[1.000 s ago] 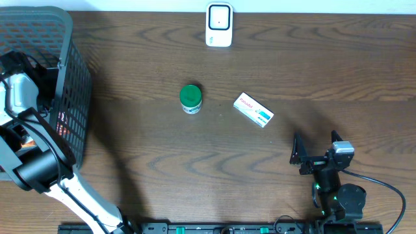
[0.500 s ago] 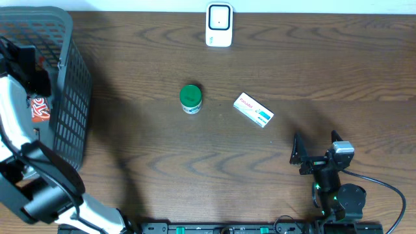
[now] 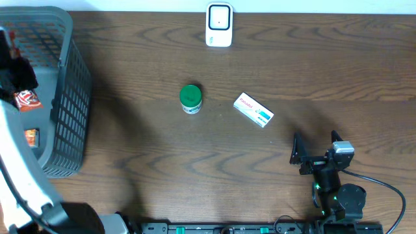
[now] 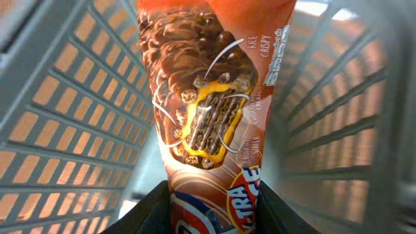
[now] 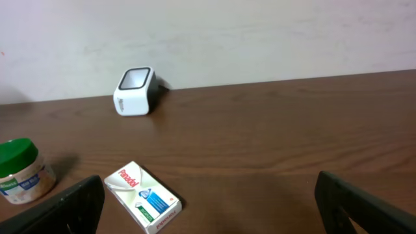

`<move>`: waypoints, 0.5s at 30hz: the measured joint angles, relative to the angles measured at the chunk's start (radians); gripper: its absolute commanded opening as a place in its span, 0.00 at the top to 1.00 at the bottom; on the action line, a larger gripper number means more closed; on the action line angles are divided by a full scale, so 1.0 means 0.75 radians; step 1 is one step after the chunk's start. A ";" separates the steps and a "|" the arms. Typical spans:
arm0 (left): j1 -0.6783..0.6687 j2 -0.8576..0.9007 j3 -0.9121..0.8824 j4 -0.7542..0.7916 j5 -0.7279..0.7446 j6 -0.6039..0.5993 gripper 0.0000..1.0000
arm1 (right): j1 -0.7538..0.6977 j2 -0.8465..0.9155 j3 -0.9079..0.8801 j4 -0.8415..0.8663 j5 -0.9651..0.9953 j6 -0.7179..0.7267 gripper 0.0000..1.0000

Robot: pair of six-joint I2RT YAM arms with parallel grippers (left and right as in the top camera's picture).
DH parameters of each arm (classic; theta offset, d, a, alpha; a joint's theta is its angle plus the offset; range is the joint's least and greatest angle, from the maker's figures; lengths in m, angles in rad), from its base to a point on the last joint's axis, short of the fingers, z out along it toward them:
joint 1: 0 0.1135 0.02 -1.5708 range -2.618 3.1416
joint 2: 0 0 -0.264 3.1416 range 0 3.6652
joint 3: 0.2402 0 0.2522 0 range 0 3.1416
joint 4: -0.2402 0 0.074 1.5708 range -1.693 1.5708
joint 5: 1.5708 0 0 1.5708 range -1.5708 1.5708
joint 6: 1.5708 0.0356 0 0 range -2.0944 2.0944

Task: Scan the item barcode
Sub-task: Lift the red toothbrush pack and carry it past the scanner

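Observation:
My left gripper (image 4: 216, 211) is shut on an orange-brown chocolate wafer bar wrapper (image 4: 214, 97), which sticks out from between the fingers. In the overhead view the bar (image 3: 27, 99) shows as a red patch at the left gripper (image 3: 18, 81), over the grey basket (image 3: 65, 78). No barcode shows on the wrapper face I see. The white scanner (image 3: 219, 25) stands at the table's far edge and is also in the right wrist view (image 5: 134, 91). My right gripper (image 3: 318, 148) rests open near the front right, its jaws (image 5: 211, 208) wide apart and holding nothing.
A green-lidded jar (image 3: 190, 99) and a white Panadol box (image 3: 253, 110) lie mid-table. The basket's grey mesh walls (image 4: 65, 130) surround the held bar. Another orange packet (image 3: 30, 137) lies inside the basket.
The left arm has swung over the basket, carrying the bar toward the far side and higher. The right arm has not moved.

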 measured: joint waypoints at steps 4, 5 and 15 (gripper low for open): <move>0.000 -0.060 0.000 -0.001 0.093 -0.133 0.60 | 0.000 0.000 0.000 0.000 0.000 0.000 0.01; 0.000 -0.067 0.000 -0.001 0.121 -0.165 0.60 | 0.000 0.000 0.000 0.000 0.000 0.000 0.01; -0.004 -0.092 0.000 0.041 0.441 -0.466 0.60 | 0.000 0.000 0.000 0.000 0.000 0.000 0.01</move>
